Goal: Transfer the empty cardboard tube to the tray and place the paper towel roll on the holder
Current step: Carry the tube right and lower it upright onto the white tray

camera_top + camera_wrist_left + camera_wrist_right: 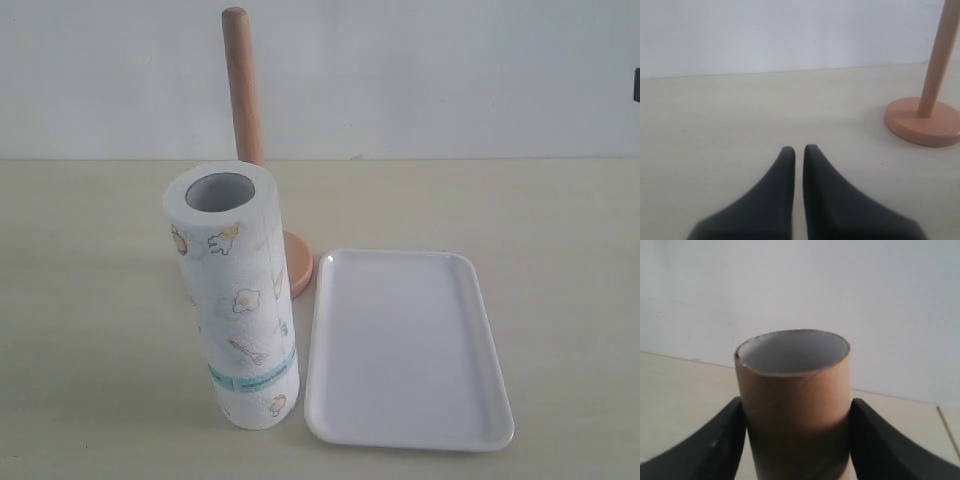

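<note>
Gripping the empty cardboard tube (790, 385) across its body was the right gripper (796, 401), one black finger on each side and the open end facing the wrist camera. Only a dark bit of the right gripper showed at the right edge of the exterior view, so how far the tube was from the tray (400, 340) could not be told. The left gripper (799, 150) hung low over bare table, its fingers drawn together with only a sliver between them and nothing held.

The holder (243, 90) stood at the far side with its pole bare. The paper towel roll (240, 300) stood upright just in front of it, hiding part of the disc base, and the tray lay just to the roll's right.

The trouble ahead was easy to picture. Thin cardboard could buckle under a hard squeeze, or slip under a light one. Released on end, the tube would likely topple, and that low rim might not stop it rolling off. The roll stood so near the tray's left edge that an arm swinging in could knock it over.

The table (90, 300) was pale beige, matte and flat, with a plain white wall (450, 70) behind it.
</note>
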Motion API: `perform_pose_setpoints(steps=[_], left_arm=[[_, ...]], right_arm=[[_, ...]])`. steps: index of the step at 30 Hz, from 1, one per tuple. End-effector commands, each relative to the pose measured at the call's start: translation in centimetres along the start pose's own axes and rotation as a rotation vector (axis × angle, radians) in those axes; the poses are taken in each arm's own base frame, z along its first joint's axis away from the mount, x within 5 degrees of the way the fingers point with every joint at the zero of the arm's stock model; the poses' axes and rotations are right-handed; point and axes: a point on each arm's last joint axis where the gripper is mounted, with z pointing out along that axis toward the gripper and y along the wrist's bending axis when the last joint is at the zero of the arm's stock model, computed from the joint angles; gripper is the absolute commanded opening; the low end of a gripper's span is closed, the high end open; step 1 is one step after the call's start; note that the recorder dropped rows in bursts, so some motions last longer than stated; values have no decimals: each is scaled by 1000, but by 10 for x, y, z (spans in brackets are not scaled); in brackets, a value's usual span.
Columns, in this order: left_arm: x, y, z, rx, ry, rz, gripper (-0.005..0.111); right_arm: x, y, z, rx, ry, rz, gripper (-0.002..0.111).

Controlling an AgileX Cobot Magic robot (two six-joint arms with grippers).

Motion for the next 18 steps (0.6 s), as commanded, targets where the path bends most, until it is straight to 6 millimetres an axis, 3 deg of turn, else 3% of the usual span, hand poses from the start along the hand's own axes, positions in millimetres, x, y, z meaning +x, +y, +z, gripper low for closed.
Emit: perform_pose_setpoints(steps=[1, 4, 6, 12, 14, 18], left_arm=[[1, 0, 0, 6, -3, -4, 5], [1, 0, 0, 6, -3, -4, 5], [1, 0, 0, 6, -3, -4, 5], [1, 0, 0, 6, -3, -4, 5], [1, 0, 0, 6, -3, -4, 5], [1, 0, 0, 6, -3, -4, 5]], right_arm=[[-6, -1, -3, 175, -19, -137, 0], [-8, -1, -6, 263, -12, -232, 0], [-7, -1, -7, 282, 43, -181, 0], [11, -2, 9, 295, 553, -113, 0], [8, 6, 17, 221, 652, -59, 0], [-7, 40, 32, -124, 697, 105, 0]])
